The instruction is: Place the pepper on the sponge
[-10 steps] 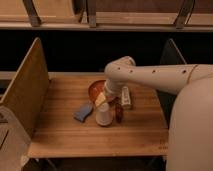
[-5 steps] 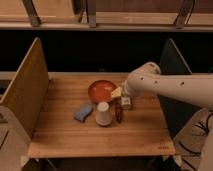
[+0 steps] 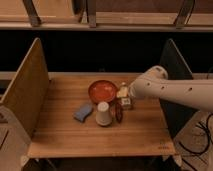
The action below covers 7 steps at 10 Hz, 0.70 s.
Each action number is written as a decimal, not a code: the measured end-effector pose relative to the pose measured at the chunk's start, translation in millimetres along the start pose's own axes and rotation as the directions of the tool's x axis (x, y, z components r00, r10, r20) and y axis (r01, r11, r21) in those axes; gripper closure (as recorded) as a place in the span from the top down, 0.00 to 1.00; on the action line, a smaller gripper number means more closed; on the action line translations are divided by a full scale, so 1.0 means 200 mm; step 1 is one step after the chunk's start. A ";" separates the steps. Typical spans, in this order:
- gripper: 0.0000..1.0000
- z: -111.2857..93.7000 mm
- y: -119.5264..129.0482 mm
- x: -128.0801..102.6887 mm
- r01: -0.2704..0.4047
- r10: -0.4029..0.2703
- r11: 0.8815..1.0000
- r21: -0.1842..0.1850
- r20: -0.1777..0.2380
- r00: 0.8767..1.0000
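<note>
The dark red pepper (image 3: 119,112) lies on the wooden table (image 3: 65,135), just right of the upside-down white cup (image 3: 103,114). Left of the cup lies the blue sponge (image 3: 83,112), flat on the table. My white arm reaches in from the right, and the gripper (image 3: 123,92) hangs beside the right rim of the orange-red bowl (image 3: 102,91), above and behind the pepper. Cup and pepper stand between the gripper and the sponge.
A small white box-like item (image 3: 126,102) sits under the gripper, right of the pepper. Wooden side panels (image 3: 25,90) wall in the table's left, and a dark panel (image 3: 175,75) the right. A dark shelf runs along the back.
The arm has drawn back to the right, from over the bowl and cup to the bowl's right rim. The pepper, the cup and the sponge lie where they were.
</note>
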 end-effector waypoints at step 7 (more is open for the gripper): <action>0.80 0.27 -0.06 0.18 0.035 -0.020 0.996 0.079 -0.181 0.983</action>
